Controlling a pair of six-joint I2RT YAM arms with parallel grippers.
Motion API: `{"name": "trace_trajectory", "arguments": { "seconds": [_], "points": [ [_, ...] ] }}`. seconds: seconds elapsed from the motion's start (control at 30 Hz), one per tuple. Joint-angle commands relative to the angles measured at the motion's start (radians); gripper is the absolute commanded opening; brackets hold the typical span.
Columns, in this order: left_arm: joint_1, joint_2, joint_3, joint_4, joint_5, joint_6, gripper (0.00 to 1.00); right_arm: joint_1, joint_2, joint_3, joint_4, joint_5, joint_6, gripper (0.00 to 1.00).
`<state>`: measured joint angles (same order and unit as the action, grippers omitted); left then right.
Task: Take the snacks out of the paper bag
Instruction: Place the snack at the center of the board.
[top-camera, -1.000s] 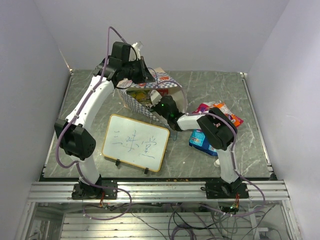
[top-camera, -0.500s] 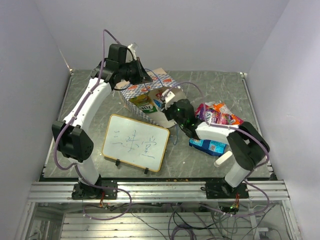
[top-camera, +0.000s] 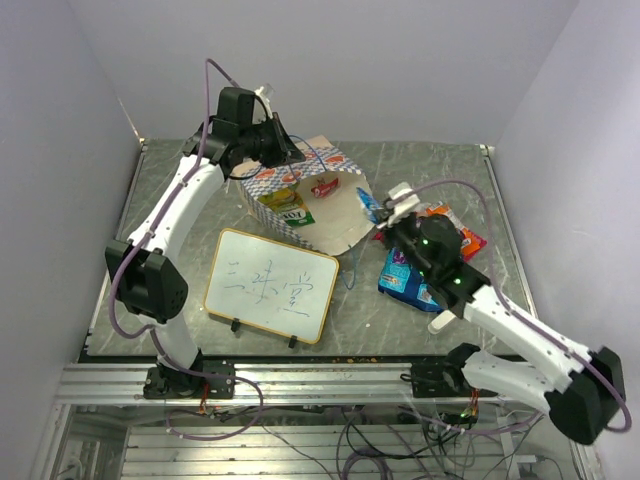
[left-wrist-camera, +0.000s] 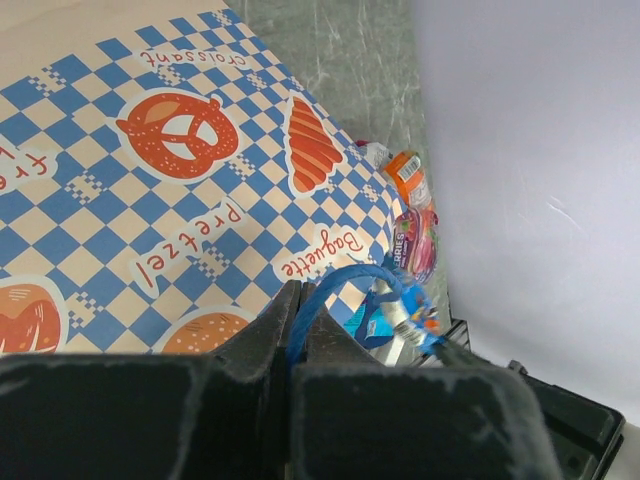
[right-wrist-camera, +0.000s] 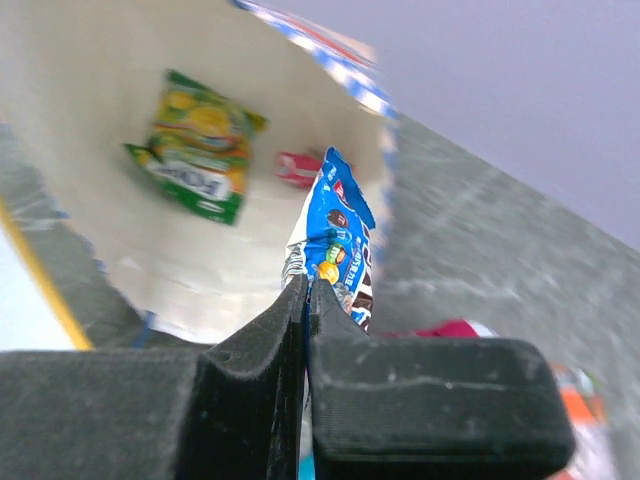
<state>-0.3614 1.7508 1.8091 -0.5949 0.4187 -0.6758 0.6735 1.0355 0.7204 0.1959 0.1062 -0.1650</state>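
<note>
The paper bag (top-camera: 335, 225) lies on its side with its mouth facing front right. My left gripper (top-camera: 284, 150) is shut on its blue cord handle (left-wrist-camera: 352, 277), above the chequered side (left-wrist-camera: 150, 180). Just outside the bag's mouth, my right gripper (top-camera: 388, 207) is shut on the lower edge of a small blue packet (right-wrist-camera: 336, 235). A green packet (right-wrist-camera: 195, 147) and a tiny red candy (right-wrist-camera: 298, 168) lie inside the bag. On the table to the right rest a red-white-orange packet (top-camera: 455, 228) and a blue-teal packet (top-camera: 408, 282).
A framed whiteboard (top-camera: 272, 283) with blue writing stands in front of the bag, left of centre. A small white block (top-camera: 444, 320) lies beside the right arm. Pale grey walls close in the table at the back and on both sides.
My right gripper has drawn back out of the bag to the right, carrying the blue packet. The bag's mouth has opened wider, showing the green packet and red candy. The left gripper kept its hold.
</note>
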Motion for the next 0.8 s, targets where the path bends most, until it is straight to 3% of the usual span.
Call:
{"name": "trace_trajectory", "arguments": {
  "seconds": [0.0,0.17,0.3,0.6,0.77],
  "points": [
    [0.006,0.03,0.046,0.035,-0.021,-0.02,0.07,-0.079,-0.112,-0.065,-0.168,0.209,0.004,0.0],
    [0.006,0.045,0.067,0.022,-0.017,-0.024,0.07,-0.296,-0.094,-0.078,-0.195,0.212,0.027,0.0],
    [0.006,0.047,0.081,0.01,-0.013,-0.019,0.07,-0.371,0.013,-0.048,-0.185,0.222,-0.037,0.0],
    [-0.002,0.044,0.069,0.024,0.034,-0.021,0.07,-0.392,0.163,-0.089,-0.169,0.236,0.034,0.0],
    [-0.005,0.032,0.045,0.032,0.037,-0.025,0.07,-0.393,0.145,-0.091,-0.196,0.185,0.079,0.0]
  ]
}}
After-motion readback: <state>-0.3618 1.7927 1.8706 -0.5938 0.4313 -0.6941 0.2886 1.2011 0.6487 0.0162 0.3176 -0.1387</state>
